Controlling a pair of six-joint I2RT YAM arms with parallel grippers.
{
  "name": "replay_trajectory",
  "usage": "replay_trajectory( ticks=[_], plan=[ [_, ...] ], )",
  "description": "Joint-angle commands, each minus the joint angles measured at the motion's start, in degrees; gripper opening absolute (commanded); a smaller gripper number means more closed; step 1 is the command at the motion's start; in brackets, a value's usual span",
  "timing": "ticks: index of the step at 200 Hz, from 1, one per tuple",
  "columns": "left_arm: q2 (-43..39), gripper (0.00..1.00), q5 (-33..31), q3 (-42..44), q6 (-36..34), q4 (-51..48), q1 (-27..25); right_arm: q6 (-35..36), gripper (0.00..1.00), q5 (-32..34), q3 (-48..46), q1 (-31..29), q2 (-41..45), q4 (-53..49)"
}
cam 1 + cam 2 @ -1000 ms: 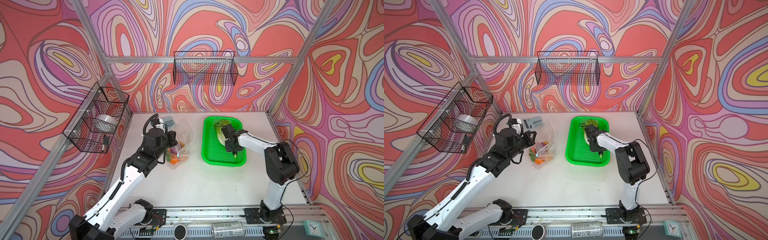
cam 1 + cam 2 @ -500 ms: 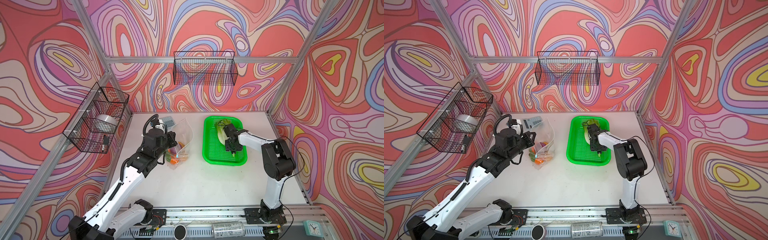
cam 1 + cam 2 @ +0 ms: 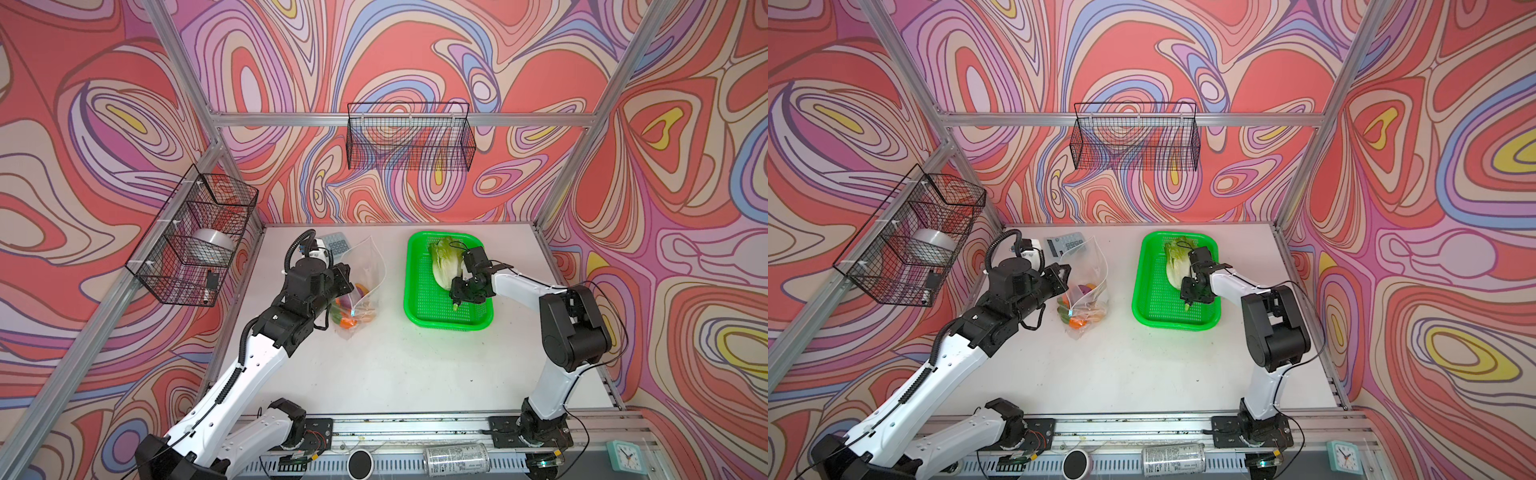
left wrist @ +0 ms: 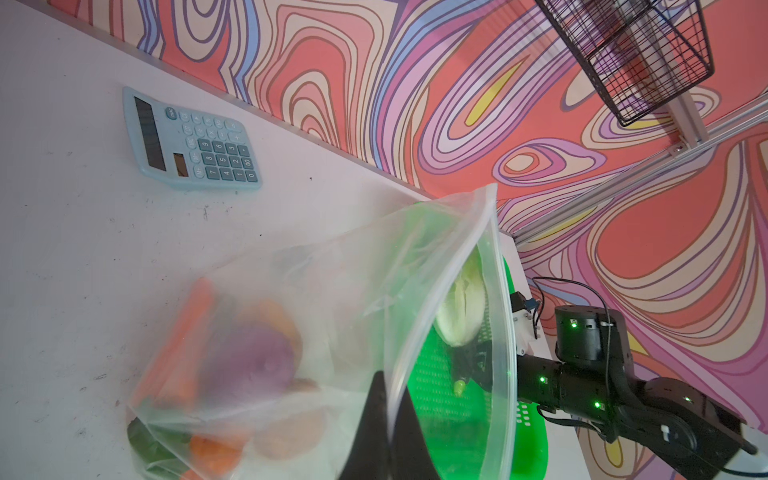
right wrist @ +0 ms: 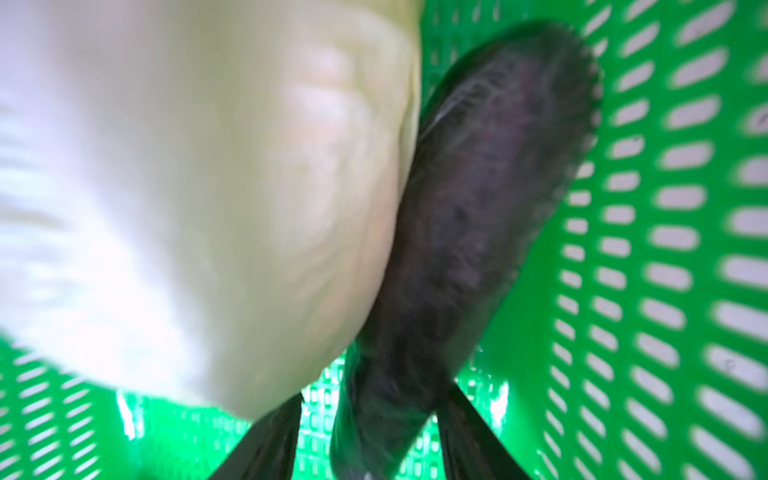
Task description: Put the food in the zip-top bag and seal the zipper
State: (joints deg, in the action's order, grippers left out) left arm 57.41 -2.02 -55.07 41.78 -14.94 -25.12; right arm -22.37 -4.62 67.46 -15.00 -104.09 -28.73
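1. Nearest us, on the front rail, a dented can (image 3: 455,459) lies on its side, with a small teal clock (image 3: 626,456) off to its right.
2. On the white table (image 3: 395,374) the left gripper (image 4: 390,390) is pinched tight on the near rim of the zip-top bag (image 4: 332,286), holding its mouth agape towards the right. The white zipper (image 4: 500,316) runs along the open rim, unsealed.
3. Inside the bag we see a carrot (image 4: 187,328), a purple onion (image 4: 249,361) and a tan potato (image 4: 291,436), blurred through the plastic.
4. To the right, in the green basket (image 3: 446,325), the right gripper (image 5: 374,399) stands part-open astride the dark eggplant (image 5: 478,199). One finger touches it, and a sliver of basket shows between it and the other finger.
5. The napa cabbage (image 3: 444,262) lies against the eggplant and reaches to the basket's far end.
6. Farther back, a blue calculator (image 4: 191,141) lies just behind the bag near the back wall, where a wire basket (image 3: 409,137) hangs.
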Motion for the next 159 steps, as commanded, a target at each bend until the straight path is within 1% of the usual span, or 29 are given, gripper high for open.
replay_trajectory(
  ticks=[1, 25, 43, 47, 80, 106, 142, 159],
  plan=[
    [-0.3, 0.00, -1.0, 0.3, -0.6, -0.6, 0.2, -0.3, 0.55, 0.0, -0.4, 0.6, 3.9, 1.1],
    [0.8, 0.00, -0.7, -0.1, -0.5, -0.6, 0.2, 0.8, 0.56, 8.4, 2.1, 0.6, 4.2, -3.6],
    [1.5, 0.00, 0.3, -0.7, -0.3, -0.6, 0.2, 1.9, 0.56, 11.8, 3.9, 0.6, 3.1, -6.5],
    [1.6, 0.00, 0.4, -0.7, -0.2, 1.1, 0.2, 2.1, 0.56, 12.3, 4.2, 0.6, 2.9, -6.8],
    [1.0, 0.00, 0.0, -0.1, 0.3, 1.0, 0.2, 2.2, 0.56, 13.0, 4.3, 0.5, -0.8, -7.0],
    [0.8, 0.00, -0.7, -0.3, -0.1, 0.5, 0.2, 1.5, 0.57, 11.2, 4.3, 0.6, -3.4, -6.0],
    [1.1, 0.00, 0.2, -0.2, 0.3, 0.9, 0.2, 1.0, 0.57, 11.4, 5.2, 0.6, -6.5, -4.3],
    [0.9, 0.00, 0.1, -0.4, 0.1, 0.4, 0.2, 1.0, 0.52, 12.2, 5.6, 0.6, -6.8, -4.1]
  ],
)
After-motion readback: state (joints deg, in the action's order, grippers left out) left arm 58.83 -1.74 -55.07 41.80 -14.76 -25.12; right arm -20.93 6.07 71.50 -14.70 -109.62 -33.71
